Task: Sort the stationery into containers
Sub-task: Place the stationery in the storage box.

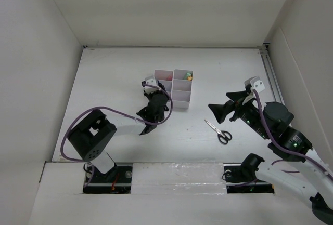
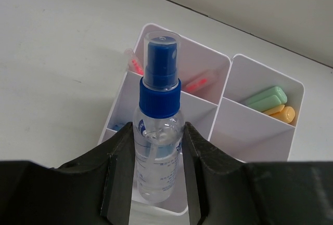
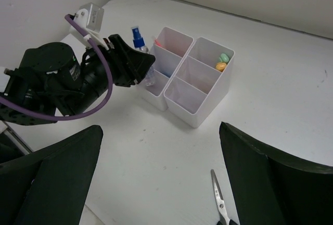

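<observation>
My left gripper (image 2: pixel 156 139) is shut on a clear spray bottle with a blue cap (image 2: pixel 158 116), held upright at the near left compartment of the white organizer (image 2: pixel 255 142). I cannot tell whether its base rests inside. Pink pens (image 2: pixel 200 82) lean in the far left compartment. A light green marker (image 2: pixel 266 96) and an orange item (image 2: pixel 283 114) lie in the far right one. In the top view the left gripper (image 1: pixel 155 99) is at the organizer's (image 1: pixel 181 97) left side. Black-handled scissors (image 1: pixel 218 131) lie on the table below my open, empty right gripper (image 1: pixel 221 111), and also show in the right wrist view (image 3: pixel 221 204).
The white table (image 1: pixel 114 79) has walls on the left, back and right. In the right wrist view the left arm with its purple cable (image 3: pixel 57 84) is left of the organizer (image 3: pixel 208 108). My right gripper (image 3: pixel 160 129) hangs above bare table in front of it.
</observation>
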You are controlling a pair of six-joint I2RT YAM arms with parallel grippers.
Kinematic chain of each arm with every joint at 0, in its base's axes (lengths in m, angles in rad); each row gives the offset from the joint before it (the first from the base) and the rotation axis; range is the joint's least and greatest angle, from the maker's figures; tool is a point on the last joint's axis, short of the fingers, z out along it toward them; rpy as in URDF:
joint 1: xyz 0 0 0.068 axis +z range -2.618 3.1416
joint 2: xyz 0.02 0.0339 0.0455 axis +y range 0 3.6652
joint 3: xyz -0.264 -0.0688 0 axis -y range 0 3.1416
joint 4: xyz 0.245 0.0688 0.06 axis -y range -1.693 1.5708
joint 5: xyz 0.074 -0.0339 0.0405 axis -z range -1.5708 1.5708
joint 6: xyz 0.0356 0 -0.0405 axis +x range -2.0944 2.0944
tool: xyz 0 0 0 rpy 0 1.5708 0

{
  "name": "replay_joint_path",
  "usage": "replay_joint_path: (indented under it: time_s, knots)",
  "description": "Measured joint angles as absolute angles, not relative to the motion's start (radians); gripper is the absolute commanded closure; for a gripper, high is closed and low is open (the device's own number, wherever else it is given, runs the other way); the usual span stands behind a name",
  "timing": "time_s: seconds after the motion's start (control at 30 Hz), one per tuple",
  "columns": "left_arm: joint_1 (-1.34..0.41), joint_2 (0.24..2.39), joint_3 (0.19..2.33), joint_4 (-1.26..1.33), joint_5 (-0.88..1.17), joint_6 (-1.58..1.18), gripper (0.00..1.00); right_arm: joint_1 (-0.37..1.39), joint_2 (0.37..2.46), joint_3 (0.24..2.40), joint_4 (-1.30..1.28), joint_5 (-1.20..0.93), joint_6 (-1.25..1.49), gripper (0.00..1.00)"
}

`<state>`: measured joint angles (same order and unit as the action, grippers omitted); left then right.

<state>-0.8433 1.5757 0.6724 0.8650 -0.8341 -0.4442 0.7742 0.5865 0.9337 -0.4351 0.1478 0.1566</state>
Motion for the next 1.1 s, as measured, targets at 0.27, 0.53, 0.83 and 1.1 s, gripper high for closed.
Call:
replay_joint_path:
  time_s: [0.27, 0.53, 0.83, 1.1]
  knots:
    - [-0.843, 1.615, 0.654, 0.916, -0.841, -0.433, 1.0, 0.774, 0.562, 0.92, -0.433, 0.137, 0.153, 0.0]
    - [-0.843, 1.623, 0.641, 0.957, -0.846, -0.426, 1.0, 0.774, 0.556, 0.915, -0.413, 0.13, 0.149, 0.0]
    - [-0.843, 1.671, 0.634, 0.978, -0.855, -0.419, 1.0, 0.774, 0.556, 0.915, -0.395, 0.118, 0.149, 0.0]
    - [-0.843, 1.674, 0.634, 0.988, -0.861, -0.418, 0.74, 0.774, 0.557, 0.915, -0.392, 0.114, 0.149, 0.0]
